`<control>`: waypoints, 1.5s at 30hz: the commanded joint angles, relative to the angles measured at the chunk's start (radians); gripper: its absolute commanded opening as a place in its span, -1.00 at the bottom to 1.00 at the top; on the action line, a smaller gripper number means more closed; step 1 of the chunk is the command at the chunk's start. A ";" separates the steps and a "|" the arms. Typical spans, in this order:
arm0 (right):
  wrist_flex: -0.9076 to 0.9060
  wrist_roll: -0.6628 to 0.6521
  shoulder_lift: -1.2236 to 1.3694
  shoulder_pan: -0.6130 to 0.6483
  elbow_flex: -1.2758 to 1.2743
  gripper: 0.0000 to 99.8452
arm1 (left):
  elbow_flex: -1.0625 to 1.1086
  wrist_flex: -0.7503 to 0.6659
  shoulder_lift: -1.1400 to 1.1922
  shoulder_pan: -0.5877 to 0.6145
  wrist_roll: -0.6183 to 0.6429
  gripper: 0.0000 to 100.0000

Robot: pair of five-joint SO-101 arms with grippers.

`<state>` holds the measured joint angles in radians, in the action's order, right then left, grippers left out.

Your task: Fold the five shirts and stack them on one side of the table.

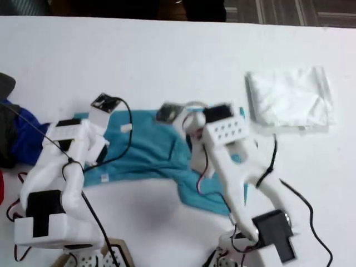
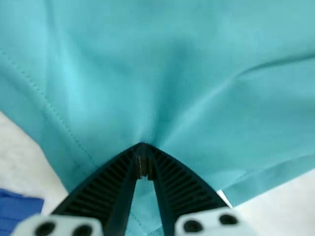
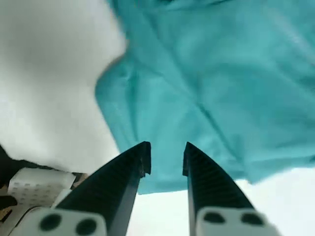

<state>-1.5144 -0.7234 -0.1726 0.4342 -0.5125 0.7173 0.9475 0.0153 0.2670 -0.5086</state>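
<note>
On the table (image 1: pixel 167 55), near side, my left claw (image 2: pixel 142 158) pinches the teal shirt (image 2: pixel 147 64), my right claw (image 3: pixel 166 158) hangs released over it

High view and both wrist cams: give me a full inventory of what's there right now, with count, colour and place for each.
teal shirt: 1, teal, spread mid-table under both arms.
white shirt: 1, white, folded, far right side of the table.
blue cloth: 1, blue, left edge of the table.
dark cloth: 1, dark grey, left edge, against the blue cloth.
table: 1, white.
left gripper: 1, black fingers, shut on a pinch of the teal shirt.
right gripper: 1, black fingers, open over the teal shirt's edge.
</note>
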 commanded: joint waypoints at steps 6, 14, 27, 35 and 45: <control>0.105 0.002 -0.056 0.128 -0.239 -0.64 | 0.001 -0.018 0.005 0.026 -0.002 -0.95; 0.119 -0.015 -0.054 0.140 -0.308 -0.64 | -0.001 -0.018 0.005 0.026 -0.002 -0.95; 0.352 -0.037 -0.050 0.130 -0.448 -0.64 | -0.001 -0.018 0.005 0.026 -0.002 -0.95; 0.349 -0.038 0.074 0.133 -0.443 -0.65 | 0.001 -0.018 0.005 0.026 -0.002 -0.95; 0.354 -0.040 0.105 0.131 -0.427 -0.96 | 0.001 -0.018 0.005 0.026 -0.002 -0.95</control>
<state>-1.1738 -0.7526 -0.0990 0.5585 -0.9360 0.7173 0.9475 0.0153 0.2670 -0.5086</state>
